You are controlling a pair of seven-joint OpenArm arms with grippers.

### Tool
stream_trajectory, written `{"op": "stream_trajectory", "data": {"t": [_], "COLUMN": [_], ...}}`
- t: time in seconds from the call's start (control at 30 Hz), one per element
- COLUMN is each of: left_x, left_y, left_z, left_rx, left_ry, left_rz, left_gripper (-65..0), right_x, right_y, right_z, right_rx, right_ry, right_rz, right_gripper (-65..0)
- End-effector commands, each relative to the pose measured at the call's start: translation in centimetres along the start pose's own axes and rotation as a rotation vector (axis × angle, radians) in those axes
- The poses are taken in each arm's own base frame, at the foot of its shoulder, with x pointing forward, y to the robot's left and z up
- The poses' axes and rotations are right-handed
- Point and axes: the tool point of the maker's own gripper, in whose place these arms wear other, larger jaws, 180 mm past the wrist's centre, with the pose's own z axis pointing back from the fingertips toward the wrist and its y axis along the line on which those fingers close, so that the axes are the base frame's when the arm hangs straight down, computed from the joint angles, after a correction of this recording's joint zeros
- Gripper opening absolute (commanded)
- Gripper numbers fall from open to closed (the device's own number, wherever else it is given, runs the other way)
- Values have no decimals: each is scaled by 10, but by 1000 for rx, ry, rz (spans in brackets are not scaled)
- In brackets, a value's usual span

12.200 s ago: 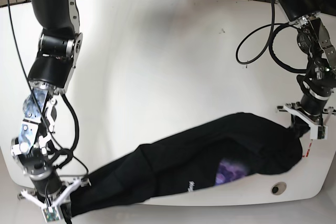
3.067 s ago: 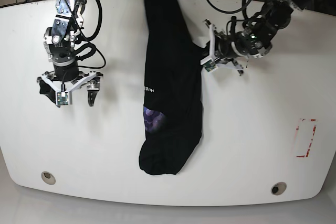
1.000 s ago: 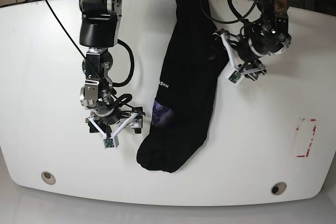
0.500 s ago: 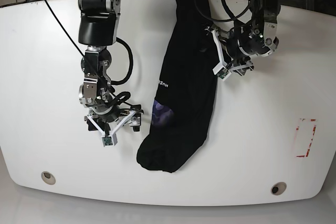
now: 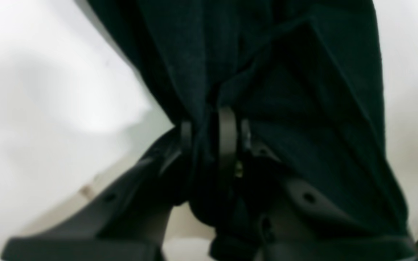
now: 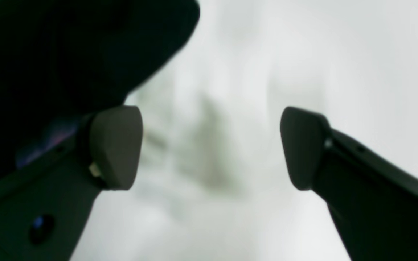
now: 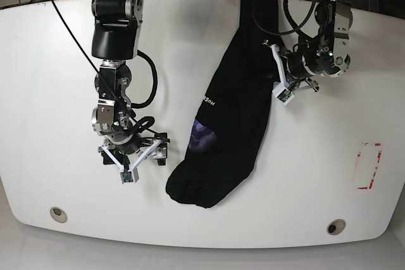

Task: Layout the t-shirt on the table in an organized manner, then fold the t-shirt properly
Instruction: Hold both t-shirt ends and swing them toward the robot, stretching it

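The left gripper [image 5: 209,134] had its jaws pinched together on a fold of the single black t-shirt [image 7: 234,93], which lay bunched in a long strip across the white table [image 7: 63,61]. The right gripper [image 6: 210,148] stood with jaws wide apart just beside the shirt's lower end, holding nothing. Two grommet holes [image 7: 57,211] showed along the near edge.

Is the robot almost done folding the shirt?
Not yet. The black t-shirt lies bunched in a long strip on the table, not spread flat. The left end effector pinches its edge; the right end effector is open beside it. Spreading and folding remain.
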Motion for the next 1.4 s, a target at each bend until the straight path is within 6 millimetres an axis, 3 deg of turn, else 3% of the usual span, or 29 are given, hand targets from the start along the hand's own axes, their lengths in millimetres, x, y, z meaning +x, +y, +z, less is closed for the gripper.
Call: {"op": "stream_trajectory", "data": {"t": [0.0, 0.23, 0.4, 0.6, 0.97, 1.1, 1.37], "left_x": [-36, -47, -62, -70, -72, -72, -72], "left_y": [20, 29, 34, 35, 29, 28, 29], "left_z": [11, 32, 43, 52, 54, 53, 53], "left_rx": [72, 75, 73, 81, 71, 69, 70], "left_ry": [148, 191, 238, 259, 264, 262, 263], "left_rz": [-31, -163, -215, -244, -257, -255, -256], "left_gripper": [-610, -608, -608, -608, -608, -608, -608], "right_x": [45, 62, 64, 54, 50, 48, 26], "right_y": [0, 17, 34, 42, 97, 102, 114], "right_z": [2, -18, -34, -46, -45, -46, -55], "right_rx": [2, 45, 85, 106, 266, 274, 301], "right_ry": [-101, -105, -99, -48, -46, -42, -27], "right_rz": [11, 7, -25, -42, -18, -21, -68], "right_gripper": [-76, -76, -75, -68, -73, -73, -73]}}
